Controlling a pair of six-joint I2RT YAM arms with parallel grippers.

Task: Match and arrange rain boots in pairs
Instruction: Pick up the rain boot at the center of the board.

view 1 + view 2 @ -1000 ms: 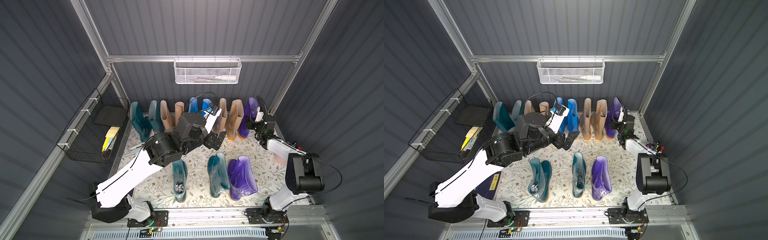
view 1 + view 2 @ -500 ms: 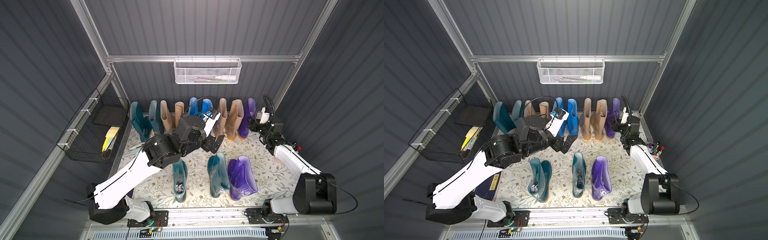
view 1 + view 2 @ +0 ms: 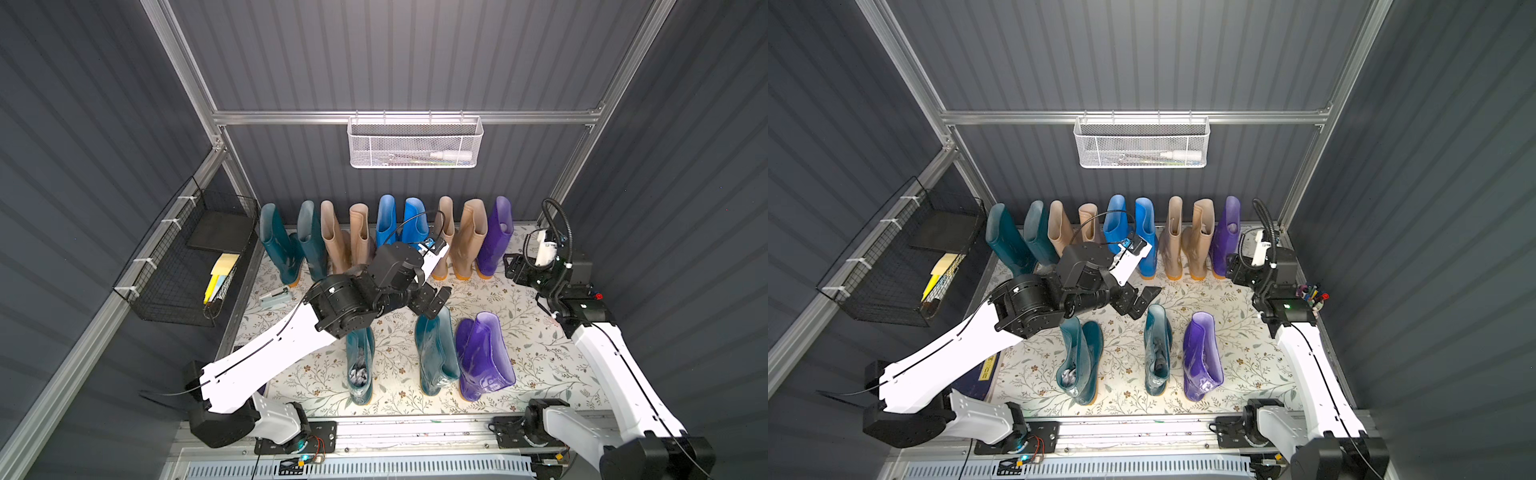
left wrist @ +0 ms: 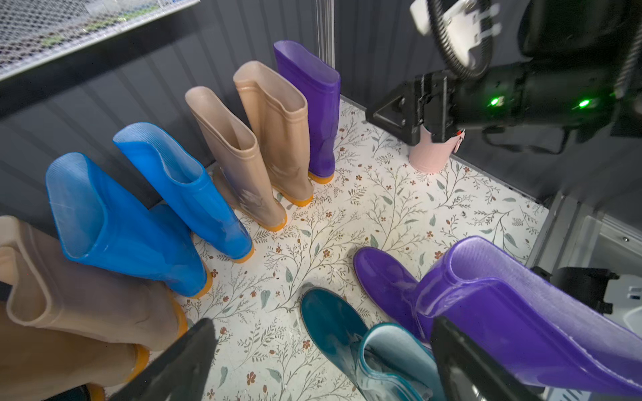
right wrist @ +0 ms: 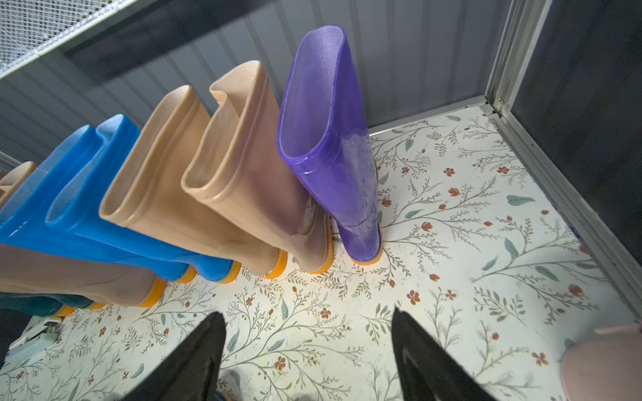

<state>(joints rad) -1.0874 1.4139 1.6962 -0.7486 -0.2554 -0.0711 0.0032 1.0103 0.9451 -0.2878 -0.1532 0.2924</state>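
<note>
Rain boots, twelve, on a floral mat (image 3: pixel 540 345). We list the back row against the wall from the left: teal pair (image 3: pixel 276 241), beige pair (image 3: pixel 332 237), blue pair (image 3: pixel 386 220), second beige pair (image 3: pixel 471 232), back purple boot (image 3: pixel 496 232), all upright and close together. Front row, three unmatched boots standing nearer the arm bases: left teal boot (image 3: pixel 359 365) on its own, then the middle teal boot (image 3: pixel 434 353) with the front purple boot (image 3: pixel 484 357) just beside it. Left gripper (image 3: pixel 432 300): we find it above the middle teal boot's toe, jaws wide, holding nothing. Right gripper (image 3: pixel 512 269): well above the mat, near the back purple boot on its right side, jaws apart with nothing between them. A pink pot (image 4: pixel 430 156) stands by the right wall.
</note>
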